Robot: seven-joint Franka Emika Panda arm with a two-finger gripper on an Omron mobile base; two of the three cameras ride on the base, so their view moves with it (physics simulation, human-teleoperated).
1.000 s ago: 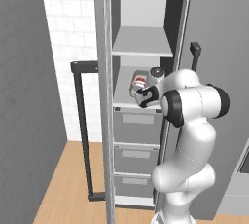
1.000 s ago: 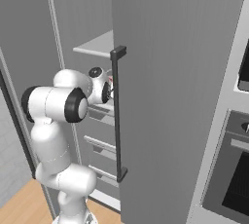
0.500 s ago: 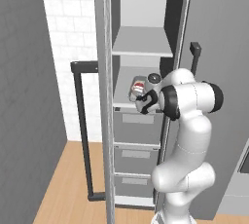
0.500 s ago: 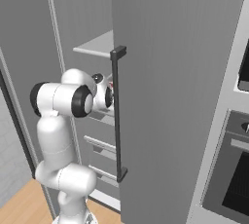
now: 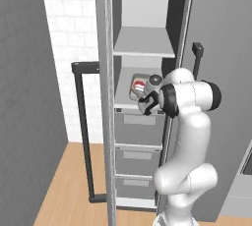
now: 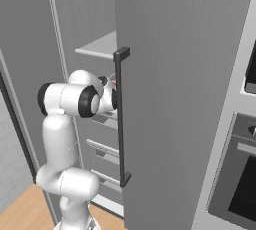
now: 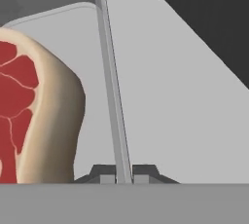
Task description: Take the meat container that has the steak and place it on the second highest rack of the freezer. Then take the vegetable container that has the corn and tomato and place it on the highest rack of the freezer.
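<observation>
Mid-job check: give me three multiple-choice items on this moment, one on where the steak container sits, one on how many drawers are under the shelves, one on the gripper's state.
1. Where is the meat container?
A. on the topmost shelf
B. on the second highest rack
C. on the floor

2. How many drawers lie below the shelves?
A. one
B. five
C. three

3. What is the gripper doing?
A. shut on the container's wall
B. wide open, away from the container
C. holding a tomato

Answers: 1 B, the left base view shows the container with the steak at the lower shelf, just above the drawers. 2 C, three grey fronts stack under it. 3 A, the hand view shows the fingertips pinching the thin wall.
</observation>
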